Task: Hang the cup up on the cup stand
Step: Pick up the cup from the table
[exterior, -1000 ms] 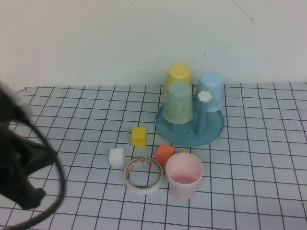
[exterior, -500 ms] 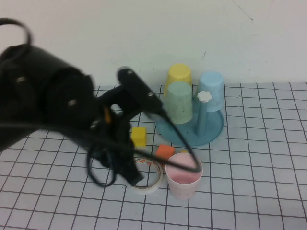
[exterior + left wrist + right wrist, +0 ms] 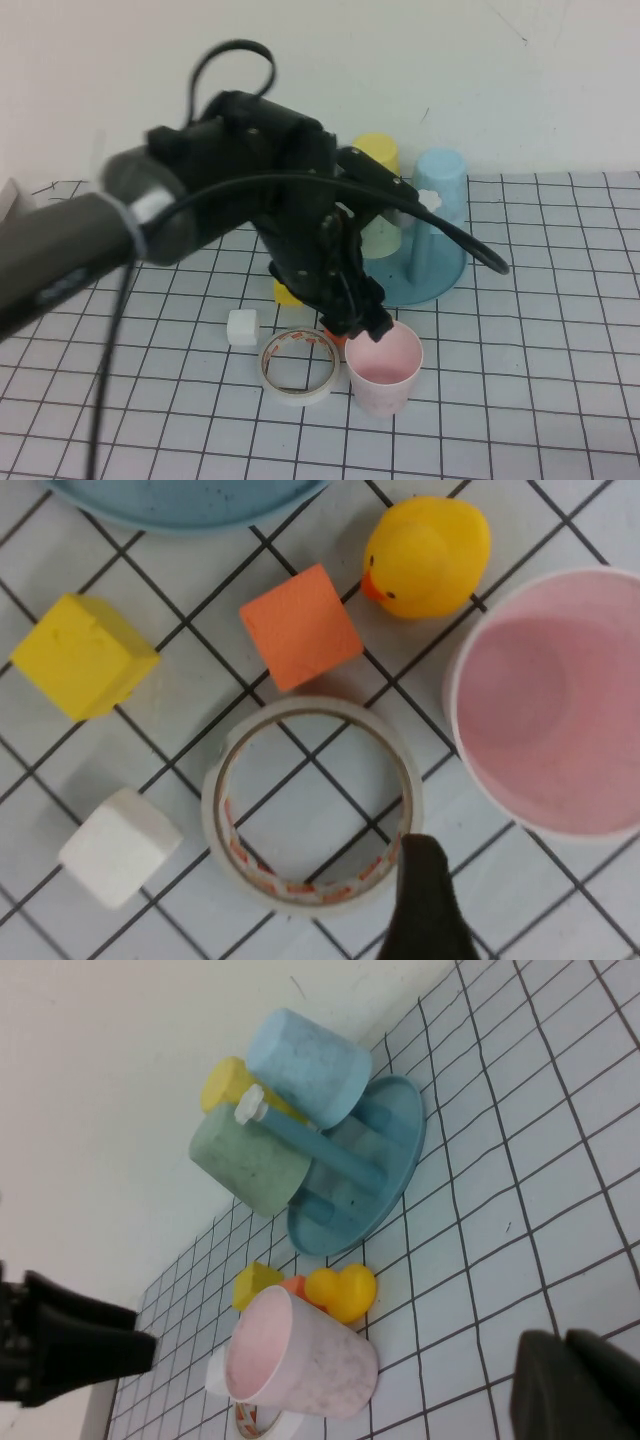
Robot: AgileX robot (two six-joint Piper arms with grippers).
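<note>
Cup (image 3: 383,365) upright, rim partly behind left gripper (image 3: 362,322).

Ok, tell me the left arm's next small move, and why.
Probably shift the left gripper sideways over the pale pink plastic cup, then lower it: one finger already overlaps the upright, unheld cup's rim. The right gripper stays aside.

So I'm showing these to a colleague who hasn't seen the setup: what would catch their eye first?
The big black left arm sweeping across the middle, its left end effector open just over the upright pink cup near the front. Behind stands the teal cup stand, already carrying yellow, mint-green and light-blue cups upside down. The right end effector stays shut, off to the side.
</note>
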